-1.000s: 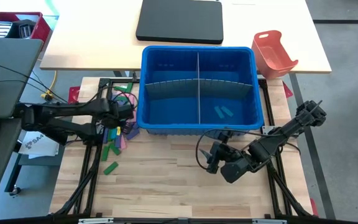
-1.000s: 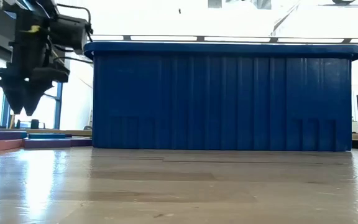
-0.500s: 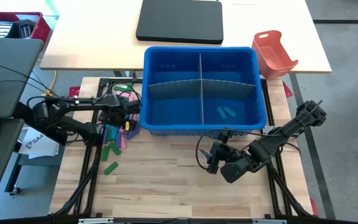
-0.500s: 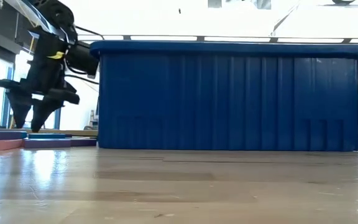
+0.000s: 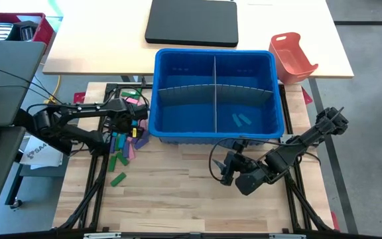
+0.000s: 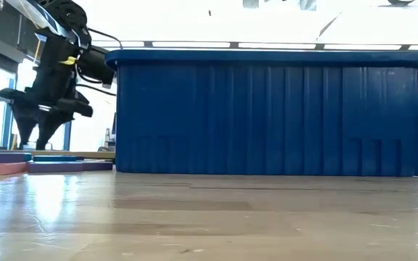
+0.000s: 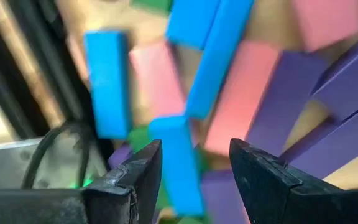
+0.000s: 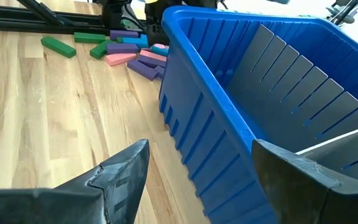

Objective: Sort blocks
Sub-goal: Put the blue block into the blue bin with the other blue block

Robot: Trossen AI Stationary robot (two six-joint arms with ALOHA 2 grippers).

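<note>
While the released left tool (image 7: 188, 168) hovers over a blue block (image 7: 179, 165), descent and closure come next; the right tool (image 5: 225, 167) waits released.

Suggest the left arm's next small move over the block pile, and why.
Probably lower straight down and close. The left gripper hangs open above the blocks beside the blue bin, a blue block lined up between its fingers, nothing held. The right gripper waits open in front of the bin.

Pale desk (image 5: 111, 40) behind the worktable; grey floor (image 5: 370, 66) — bright windows.
</note>
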